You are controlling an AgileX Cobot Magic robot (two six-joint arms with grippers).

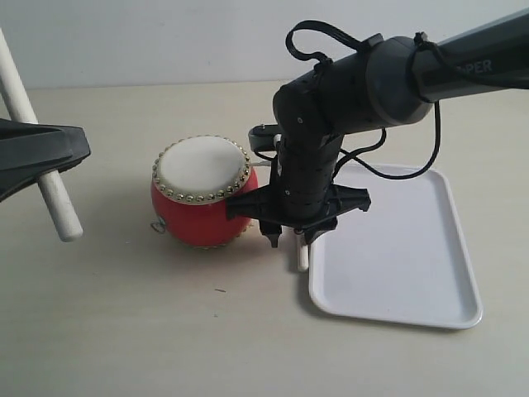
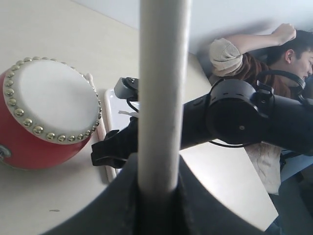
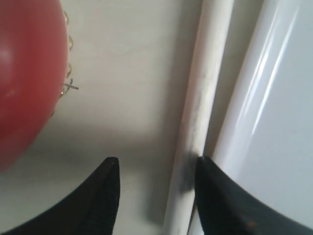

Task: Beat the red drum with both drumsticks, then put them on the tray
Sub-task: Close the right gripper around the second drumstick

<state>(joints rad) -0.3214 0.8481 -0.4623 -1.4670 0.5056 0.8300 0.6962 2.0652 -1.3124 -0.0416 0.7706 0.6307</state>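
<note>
**One stick held, one down**

Nearest, the left gripper (image 1: 37,161) clenches a thin pale wooden drumstick (image 1: 18,95), raised. Beyond, the right gripper (image 3: 156,169), jaws spread, straddles the second pale drumstick (image 3: 200,98), which lies on the beige table (image 1: 149,331) between the red drum (image 1: 202,194) and the white plastic tray (image 1: 413,248), close against its rim.

The red drum (image 1: 202,194) stood upright beside the white tray (image 1: 405,248); one drumstick (image 1: 302,258) lay flat between them, the second drumstick (image 1: 59,207) tilted aloft.
</note>
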